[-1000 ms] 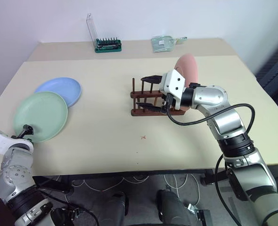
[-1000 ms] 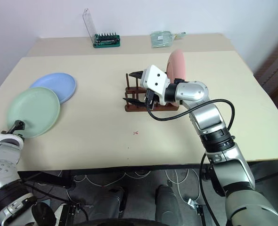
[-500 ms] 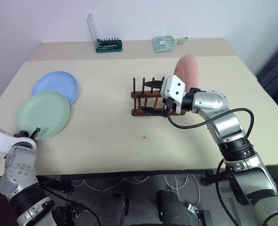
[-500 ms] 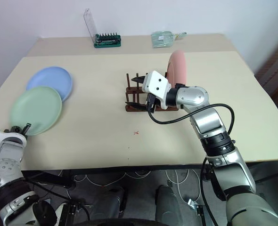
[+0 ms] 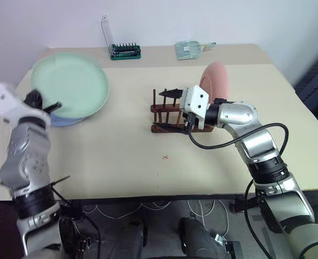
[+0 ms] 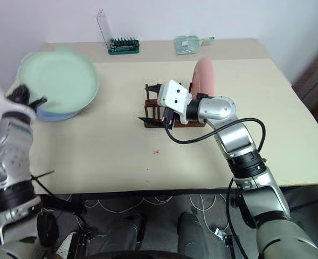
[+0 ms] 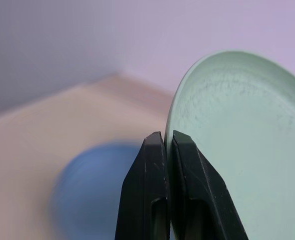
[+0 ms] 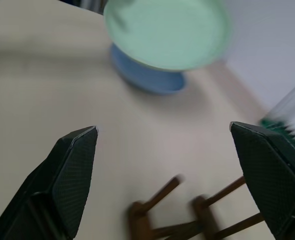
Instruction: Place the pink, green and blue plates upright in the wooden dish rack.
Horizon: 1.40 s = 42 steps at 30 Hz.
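Note:
My left gripper (image 5: 48, 106) is shut on the rim of the green plate (image 5: 70, 81) and holds it tilted in the air over the table's left side. In the left wrist view the two fingers (image 7: 146, 170) pinch the plate's edge. The blue plate (image 6: 59, 114) lies flat on the table below it. The pink plate (image 5: 215, 81) stands upright at the right end of the wooden dish rack (image 5: 159, 109). My right gripper (image 5: 170, 109) is open at the rack's left end, one finger above it and one in front, and the pegs (image 8: 157, 197) show between them.
A green tray of screwdriver bits (image 5: 125, 52) with a raised clear lid and a clear packet (image 5: 188, 49) sit at the table's far edge. A small red mark (image 5: 165, 157) lies on the table (image 5: 126, 162) in front of the rack.
My left gripper closed on the green plate's rim, then lifted it off the table, up and to the right, over the blue plate. The right arm has barely moved.

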{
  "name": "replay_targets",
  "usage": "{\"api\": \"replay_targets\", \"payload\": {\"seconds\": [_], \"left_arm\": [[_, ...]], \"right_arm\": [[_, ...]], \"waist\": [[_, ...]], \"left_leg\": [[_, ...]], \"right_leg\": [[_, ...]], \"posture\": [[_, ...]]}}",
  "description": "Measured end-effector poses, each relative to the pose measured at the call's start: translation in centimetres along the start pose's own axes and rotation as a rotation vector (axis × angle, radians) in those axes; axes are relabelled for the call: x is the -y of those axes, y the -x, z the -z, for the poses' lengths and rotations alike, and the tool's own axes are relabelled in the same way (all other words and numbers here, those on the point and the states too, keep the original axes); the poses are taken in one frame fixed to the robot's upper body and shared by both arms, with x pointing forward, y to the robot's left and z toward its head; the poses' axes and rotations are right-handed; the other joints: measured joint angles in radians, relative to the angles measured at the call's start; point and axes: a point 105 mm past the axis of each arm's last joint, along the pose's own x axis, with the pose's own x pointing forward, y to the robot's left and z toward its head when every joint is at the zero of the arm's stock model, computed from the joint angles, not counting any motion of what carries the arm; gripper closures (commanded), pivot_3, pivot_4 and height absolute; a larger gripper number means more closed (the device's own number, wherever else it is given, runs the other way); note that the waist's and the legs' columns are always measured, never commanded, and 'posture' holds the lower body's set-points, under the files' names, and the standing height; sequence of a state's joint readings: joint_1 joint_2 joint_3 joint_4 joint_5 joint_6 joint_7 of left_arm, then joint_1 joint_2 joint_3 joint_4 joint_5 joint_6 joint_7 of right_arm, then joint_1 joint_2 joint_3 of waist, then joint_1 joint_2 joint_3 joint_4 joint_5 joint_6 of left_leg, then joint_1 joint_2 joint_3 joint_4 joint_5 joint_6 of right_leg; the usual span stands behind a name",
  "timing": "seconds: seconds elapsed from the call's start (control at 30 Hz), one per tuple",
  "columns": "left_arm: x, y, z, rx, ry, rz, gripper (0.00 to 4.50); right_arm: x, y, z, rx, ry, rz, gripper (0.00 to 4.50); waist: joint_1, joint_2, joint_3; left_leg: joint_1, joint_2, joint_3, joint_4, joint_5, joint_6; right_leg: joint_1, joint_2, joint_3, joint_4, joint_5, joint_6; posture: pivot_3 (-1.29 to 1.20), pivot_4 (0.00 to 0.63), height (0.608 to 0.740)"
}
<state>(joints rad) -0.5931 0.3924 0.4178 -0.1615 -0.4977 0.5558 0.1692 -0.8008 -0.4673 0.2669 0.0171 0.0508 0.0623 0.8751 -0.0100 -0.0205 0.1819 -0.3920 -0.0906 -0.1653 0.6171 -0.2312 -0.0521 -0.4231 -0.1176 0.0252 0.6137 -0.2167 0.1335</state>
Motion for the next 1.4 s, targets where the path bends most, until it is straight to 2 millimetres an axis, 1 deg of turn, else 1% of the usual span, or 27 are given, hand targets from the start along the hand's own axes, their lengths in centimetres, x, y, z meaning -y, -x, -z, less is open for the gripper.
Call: {"api": "replay_targets", "payload": {"seconds": [0.07, 0.13, 0.23, 0.3, 0.43, 0.5, 0.6, 0.73, 0.77, 0.83, 0.87, 0.93, 0.97, 1.0, 1.07, 1.13, 1.2, 1.27, 1.3, 1.37, 1.4], "left_arm": [[3.7, -0.5, -0.9, 0.014, -0.029, 0.082, 4.49], [5.7, -0.5, -0.5, -0.008, -0.022, 0.120, 4.49], [7.6, -0.4, 0.7, -0.067, -0.004, 0.151, 4.49], [8.8, -0.2, 0.9, -0.090, -0.003, 0.176, 4.49], [11.4, 0.3, -0.2, -0.083, -0.001, 0.247, 4.49], [12.3, 0.8, -0.5, -0.082, -0.019, 0.283, 4.49], [13.0, 1.2, -0.1, -0.110, -0.033, 0.310, 4.50], [13.2, 1.3, 0.2, -0.126, -0.036, 0.315, 4.50], [13.2, 1.3, 0.1, -0.121, -0.037, 0.311, 4.50], [13.2, 1.3, -0.2, -0.110, -0.034, 0.311, 4.50], [13.2, 1.3, -0.5, -0.103, -0.029, 0.309, 4.50], [13.1, 1.2, -0.7, -0.098, 0.001, 0.305, 3.86], [13.2, 1.2, -0.7, -0.095, 0.044, 0.311, 3.57], [13.3, 1.3, -0.8, -0.091, 0.080, 0.320, 3.13], [13.4, 1.3, -1.3, -0.070, 0.157, 0.329, 2.08], [13.1, 1.1, -2.3, -0.032, 0.215, 0.321, 1.13], [12.4, 0.6, -3.8, 0.025, 0.297, 0.294, 1.13], [10.5, -0.1, -5.7, 0.102, 0.420, 0.230, 1.13], [9.5, -0.3, -6.2, 0.129, 0.466, 0.203, 1.13], [7.2, -0.7, -6.4, 0.159, 0.486, 0.147, 1.13], [6.6, -0.8, -6.4, 0.164, 0.470, 0.134, 1.13]], "right_arm": [[0.2, -0.8, -0.7, 0.014, 0.084, 0.020, 0.21], [0.2, -1.2, -0.6, 0.011, 0.115, 0.040, 0.21], [0.3, -1.7, 0.1, -0.015, 0.151, 0.079, 0.21], [0.4, -2.1, 0.1, -0.027, 0.199, 0.091, 0.21], [0.7, -3.1, 0.2, -0.049, 0.295, 0.113, 0.21], [0.8, -3.2, 0.5, -0.059, 0.316, 0.126, 0.21], [0.8, -3.2, 1.4, -0.086, 0.332, 0.135, 1.00], [0.9, -3.3, 1.8, -0.095, 0.345, 0.144, 2.94], [0.9, -3.4, 1.9, -0.094, 0.351, 0.143, 3.47], [0.8, -3.5, 1.9, -0.090, 0.367, 0.137, 4.34], [0.5, -3.7, 1.7, -0.079, 0.380, 0.129, 4.43], [0.7, -3.7, 1.5, -0.073, 0.396, 0.135, 4.50], [0.8, -3.7, 1.4, -0.069, 0.407, 0.141, 4.50], [0.9, -3.7, 1.6, -0.077, 0.404, 0.146, 4.50], [1.0, -3.7, 1.7, -0.083, 0.409, 0.155, 4.50], [1.0, -3.6, 1.7, -0.085, 0.412, 0.157, 4.50], [1.1, -3.6, 1.8, -0.091, 0.417, 0.159, 4.50], [1.0, -3.5, 1.9, -0.093, 0.416, 0.161, 4.50], [0.9, -3.4, 1.9, -0.094, 0.414, 0.161, 4.50], [0.7, -3.4, 2.1, -0.095, 0.408, 0.159, 4.50], [0.6, -3.3, 2.0, -0.093, 0.407, 0.160, 4.50]], "waist": [[-0.004, 0.000, 0.000], [-0.014, 0.000, 0.000], [-0.023, 0.000, 0.000], [-0.026, 0.000, 0.000], [-0.028, 0.000, 0.000], [-0.028, 0.000, 0.000], [-0.029, 0.000, 0.000], [-0.031, 0.000, 0.000], [-0.031, 0.000, 0.000], [-0.031, 0.000, 0.000], [-0.031, 0.000, 0.000], [-0.031, 0.000, 0.000], [-0.031, 0.000, 0.000], [-0.030, 0.000, 0.000], [-0.029, 0.000, 0.001], [-0.029, -0.001, 0.001], [-0.031, -0.001, 0.001], [-0.033, -0.001, 0.001], [-0.034, -0.001, 0.001], [-0.033, -0.001, 0.001], [-0.032, -0.001, 0.001]], "left_leg": [[0.000, 0.000, 0.000, -0.001, 0.001, -0.001], [0.001, 0.001, 0.001, -0.002, 0.002, -0.005], [0.001, 0.001, 0.000, -0.003, 0.003, -0.006], [0.000, 0.001, 0.000, -0.002, 0.003, -0.006], [0.000, 0.001, 0.000, -0.003, 0.003, -0.006], [0.000, 0.001, 0.000, -0.002, 0.003, -0.006], [0.000, 0.001, 0.000, -0.003, 0.003, -0.007], [0.000, 0.001, 0.000, -0.003, 0.003, -0.007], [0.000, 0.001, 0.000, -0.003, 0.003, -0.007], [0.000, 0.001, 0.000, -0.003, 0.003, -0.007], [0.000, 0.001, 0.000, -0.003, 0.003, -0.007], [0.000, 0.001, 0.000, -0.003, 0.003, -0.007], [0.000, 0.001, 0.000, -0.002, 0.003, -0.007], [0.000, 0.001, 0.000, -0.002, 0.003, -0.007], [0.000, 0.001, 0.000, -0.002, 0.004, -0.007], [0.000, 0.001, 0.000, -0.002, 0.004, -0.007], [0.000, 0.001, 0.000, -0.002, 0.004, -0.007], [0.001, 0.001, 0.000, -0.003, 0.004, -0.007], [0.001, 0.001, 0.000, -0.003, 0.004, -0.007], [0.001, 0.001, 0.000, -0.003, 0.004, -0.008], [0.001, 0.001, 0.000, -0.002, 0.004, -0.008]], "right_leg": [[0.000, 0.000, 0.000, 0.000, 0.000, 0.000], [-0.001, 0.000, 0.000, 0.000, 0.000, 0.000], [-0.003, 0.001, 0.000, 0.001, 0.000, 0.000], [-0.003, 0.001, 0.000, 0.001, 0.000, 0.000], [-0.003, 0.001, 0.000, 0.001, 0.000, 0.000], [-0.002, 0.001, 0.000, 0.001, 0.000, 0.000], [-0.002, 0.001, 0.000, 0.001, 0.000, 0.000], [-0.002, 0.001, 0.000, 0.001, 0.000, 0.000], [-0.002, 0.001, 0.000, 0.001, 0.000, 0.000], [-0.002, 0.001, 0.000, 0.001, 0.000, 0.000], [-0.002, 0.001, 0.000, 0.001, 0.000, 0.000], [-0.002, 0.001, 0.000, 0.001, 0.000, 0.000], [-0.002, 0.001, 0.000, 0.001, 0.000, 0.000], [-0.002, 0.001, 0.000, 0.001, 0.000, 0.000], [-0.002, 0.001, 0.000, 0.001, 0.000, 0.000], [-0.002, 0.001, 0.000, 0.001, 0.000, 0.000], [-0.002, 0.001, 0.000, 0.001, 0.000, 0.000], [-0.002, 0.001, 0.000, 0.001, 0.000, 0.000], [-0.002, 0.001, 0.000, 0.001, 0.000, 0.000], [-0.002, 0.001, 0.000, 0.001, 0.000, 0.000], [-0.002, 0.001, 0.000, 0.001, 0.000, 0.000]], "posture": [[0.00, 0.150, 0.740], [0.00, 0.150, 0.740], [0.00, 0.150, 0.740], [0.00, 0.150, 0.740], [0.00, 0.150, 0.740], [0.00, 0.150, 0.740], [0.00, 0.150, 0.740], [0.00, 0.150, 0.740], [0.00, 0.150, 0.740], [0.00, 0.150, 0.740], [0.00, 0.150, 0.740], [0.00, 0.150, 0.740], [0.00, 0.150, 0.740], [0.00, 0.150, 0.740], [0.00, 0.150, 0.740], [0.00, 0.150, 0.740], [0.00, 0.150, 0.740], [0.00, 0.150, 0.740], [0.00, 0.150, 0.740], [0.00, 0.150, 0.740], [0.00, 0.150, 0.740]]}}
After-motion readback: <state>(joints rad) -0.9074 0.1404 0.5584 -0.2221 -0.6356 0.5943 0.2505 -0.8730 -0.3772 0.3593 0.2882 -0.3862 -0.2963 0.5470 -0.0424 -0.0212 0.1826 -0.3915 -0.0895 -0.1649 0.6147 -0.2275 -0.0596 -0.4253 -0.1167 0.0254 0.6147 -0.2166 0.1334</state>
